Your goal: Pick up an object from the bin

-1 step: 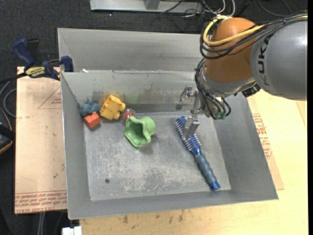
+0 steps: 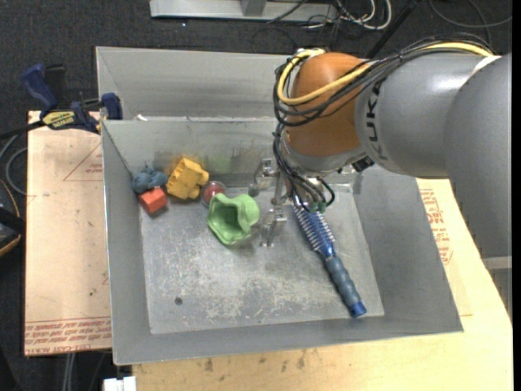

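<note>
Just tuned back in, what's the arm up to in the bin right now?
The arm is down in the grey bin, with its gripper low near the middle. It sits right beside a crumpled green soft thing on the view's left, and a blue bristle brush lies on its other side. A yellow toy and a red block sit apart in the far left corner. No grasp is visible yet.

Inside the bin, a brush lies slanting toward the near right corner. Just left of it hangs the end effector, beside a cup at mid-bin. A ball sits just behind the cup. A toy block, a cube and a rag cluster at far left.
</note>
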Robot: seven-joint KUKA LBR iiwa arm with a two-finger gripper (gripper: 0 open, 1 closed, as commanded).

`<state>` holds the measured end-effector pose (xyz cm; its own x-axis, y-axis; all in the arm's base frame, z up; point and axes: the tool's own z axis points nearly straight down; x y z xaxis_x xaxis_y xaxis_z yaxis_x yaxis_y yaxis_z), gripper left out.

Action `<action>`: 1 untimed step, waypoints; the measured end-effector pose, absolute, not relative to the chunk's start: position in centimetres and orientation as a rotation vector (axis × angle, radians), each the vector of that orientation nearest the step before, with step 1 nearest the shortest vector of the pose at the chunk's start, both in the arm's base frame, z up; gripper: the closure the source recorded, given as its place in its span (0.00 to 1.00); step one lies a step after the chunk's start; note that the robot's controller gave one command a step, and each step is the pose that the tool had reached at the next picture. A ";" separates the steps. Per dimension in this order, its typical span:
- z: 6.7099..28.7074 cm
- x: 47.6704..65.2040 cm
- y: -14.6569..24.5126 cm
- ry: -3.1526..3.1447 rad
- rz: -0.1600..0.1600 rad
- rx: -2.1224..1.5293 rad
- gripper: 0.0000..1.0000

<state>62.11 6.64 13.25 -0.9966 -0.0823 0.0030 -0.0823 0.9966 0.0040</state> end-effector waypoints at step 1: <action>7.5 64.9 9.6 -3.147 -0.001 -0.026 0.00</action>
<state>64.92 9.59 7.55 -0.9998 0.0167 -0.0051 0.0167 0.9999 0.0010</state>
